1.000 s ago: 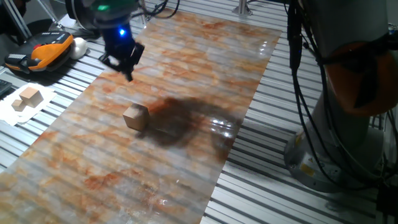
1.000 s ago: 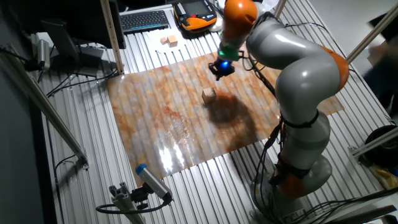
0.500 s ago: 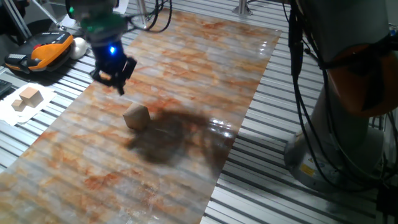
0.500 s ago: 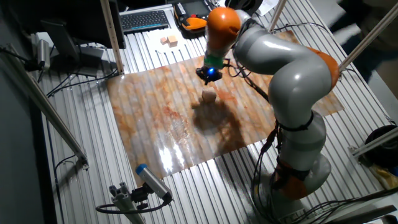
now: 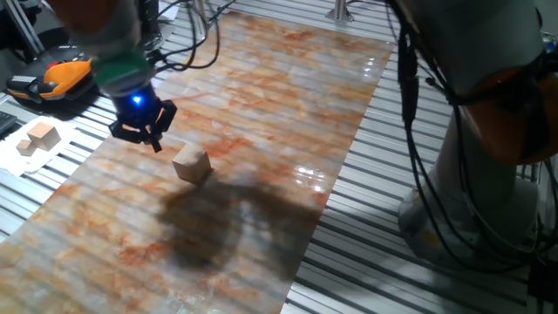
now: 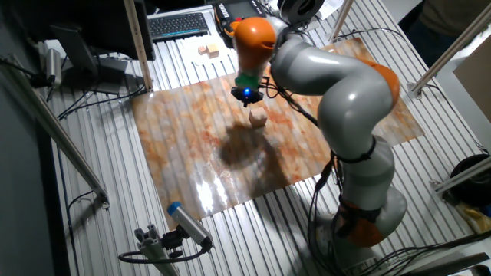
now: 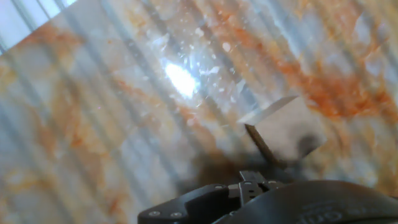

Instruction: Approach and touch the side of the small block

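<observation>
The small block is a light-tan wooden cube on the marbled orange-grey mat. My gripper, with a blue light on the hand, hangs well above the table, just left of and a little behind the block, a short gap apart, and looks shut and empty. In the other fixed view the gripper is just above the block. In the hand view the block lies blurred right of centre, just beyond my dark fingertips.
A pair of pale wooden blocks on white paper lies off the mat at the left. An orange-black pendant sits behind it. A keyboard is at the back. The arm's base stands at the right.
My gripper has swung left and lower, from behind the block to its left side. The arm's shadow has slid toward the front of the mat. The block has stayed put.
</observation>
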Controlling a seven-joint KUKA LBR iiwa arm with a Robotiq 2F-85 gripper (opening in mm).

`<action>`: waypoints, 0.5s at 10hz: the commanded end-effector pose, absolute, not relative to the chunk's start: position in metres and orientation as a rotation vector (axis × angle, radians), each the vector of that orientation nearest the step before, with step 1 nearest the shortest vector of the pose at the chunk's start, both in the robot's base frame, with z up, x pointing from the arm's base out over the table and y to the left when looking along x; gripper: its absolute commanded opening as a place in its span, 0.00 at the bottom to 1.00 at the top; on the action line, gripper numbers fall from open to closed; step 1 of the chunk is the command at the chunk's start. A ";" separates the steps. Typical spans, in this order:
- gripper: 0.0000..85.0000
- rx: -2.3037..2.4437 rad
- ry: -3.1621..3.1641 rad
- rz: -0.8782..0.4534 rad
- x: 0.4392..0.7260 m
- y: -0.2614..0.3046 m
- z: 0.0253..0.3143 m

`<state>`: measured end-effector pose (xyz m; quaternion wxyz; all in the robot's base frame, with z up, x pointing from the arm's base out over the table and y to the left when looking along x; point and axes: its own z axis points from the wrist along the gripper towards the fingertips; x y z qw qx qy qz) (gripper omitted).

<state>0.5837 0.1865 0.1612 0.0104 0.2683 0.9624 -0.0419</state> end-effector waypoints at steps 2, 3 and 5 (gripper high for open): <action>0.00 0.838 2.986 -0.184 0.585 0.190 0.150; 0.00 0.833 2.979 -0.209 0.586 0.191 0.144; 0.00 0.823 2.968 -0.244 0.587 0.192 0.132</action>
